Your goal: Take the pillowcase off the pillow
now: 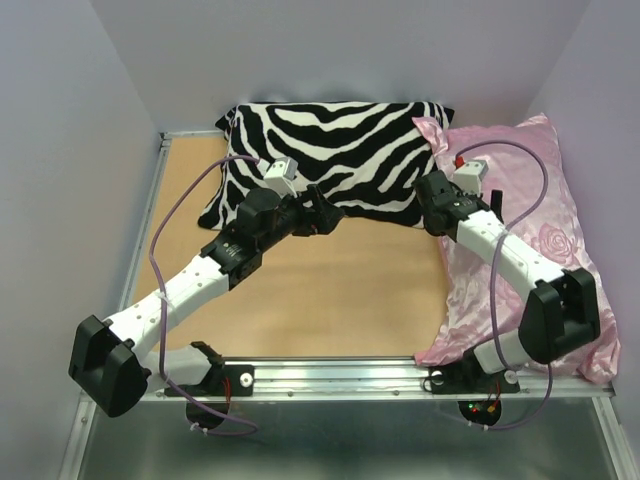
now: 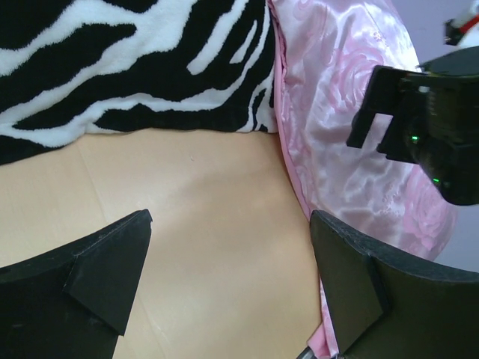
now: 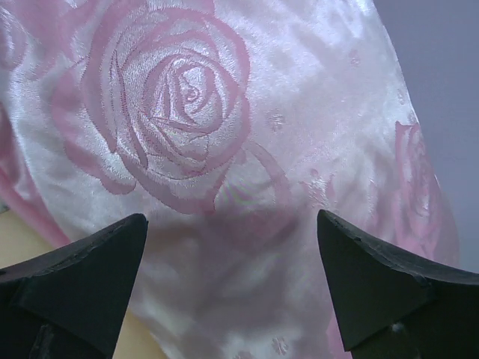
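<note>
The pink satin pillowcase (image 1: 560, 215) with rose pattern lies along the table's right side, limp and empty. My right gripper (image 1: 432, 205) hovers open over the pillowcase's left edge near its far end. In the right wrist view the open right gripper (image 3: 231, 217) frames the rose-patterned pillowcase (image 3: 224, 97) with nothing between its fingers. My left gripper (image 1: 325, 215) is open near the table's middle, just in front of the striped cushion. In the left wrist view the left gripper (image 2: 231, 217) stands over bare wood, with the pillowcase (image 2: 337, 97) beside its right finger.
A black-and-white zebra-striped cushion (image 1: 340, 150) lies at the back, its right end touching the pillowcase. The wooden table (image 1: 330, 290) is bordered by a metal rail (image 1: 330, 375) at the front and by lilac walls on three sides. The right arm's gripper (image 2: 419, 127) shows in the left wrist view.
</note>
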Tool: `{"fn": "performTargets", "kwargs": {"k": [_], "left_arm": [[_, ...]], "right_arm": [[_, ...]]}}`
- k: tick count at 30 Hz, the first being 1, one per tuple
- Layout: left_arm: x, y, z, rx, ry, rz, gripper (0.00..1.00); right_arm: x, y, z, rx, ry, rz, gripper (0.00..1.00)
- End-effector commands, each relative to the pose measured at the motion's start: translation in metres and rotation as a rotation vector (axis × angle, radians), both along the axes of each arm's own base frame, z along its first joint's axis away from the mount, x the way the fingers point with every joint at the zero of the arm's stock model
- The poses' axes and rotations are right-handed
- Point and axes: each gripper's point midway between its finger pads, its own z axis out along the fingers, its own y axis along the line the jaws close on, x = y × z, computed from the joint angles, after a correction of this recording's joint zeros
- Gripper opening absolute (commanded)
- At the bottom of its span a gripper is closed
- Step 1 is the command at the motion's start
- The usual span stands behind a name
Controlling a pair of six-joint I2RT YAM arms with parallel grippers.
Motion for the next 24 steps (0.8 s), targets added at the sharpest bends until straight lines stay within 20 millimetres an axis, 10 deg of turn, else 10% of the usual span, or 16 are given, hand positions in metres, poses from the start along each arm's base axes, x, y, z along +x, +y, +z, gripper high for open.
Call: {"fn": "performTargets", "kwargs": {"k": [1,9,11,13,15,24], "left_arm": [[-0.003,-0.006,0.021,-0.062,-0.049,-0.029,0.99],[-0.009,0.001,0.024,-0.061,-0.064,-0.026,0.98],[-0.010,0.001,0.023,-0.059,-0.061,-0.029,0.98],[-0.009,0.001,0.025,-0.065,-0.064,-0.027,0.98],[-0.009,0.000,0.026,-0.072,-0.064,-0.029,0.98],[-0.004,-0.013,0.038,-0.121,-0.075,-0.053,0.98]], "right_arm": [[0.008,-0.017,-0.016,-0.084,0.064,-0.088,1.00],[0.019,-0.038,-0.081,-0.016,0.195,-0.171,1.00],[0.023,-0.033,-0.076,0.031,0.166,-0.159,0.73],[0.028,-0.026,-0.058,0.105,0.094,-0.133,0.19],[0.031,-0.021,-0.040,0.153,0.045,-0.107,0.00],[0.018,0.000,0.137,0.404,-0.403,0.114,0.01]]}}
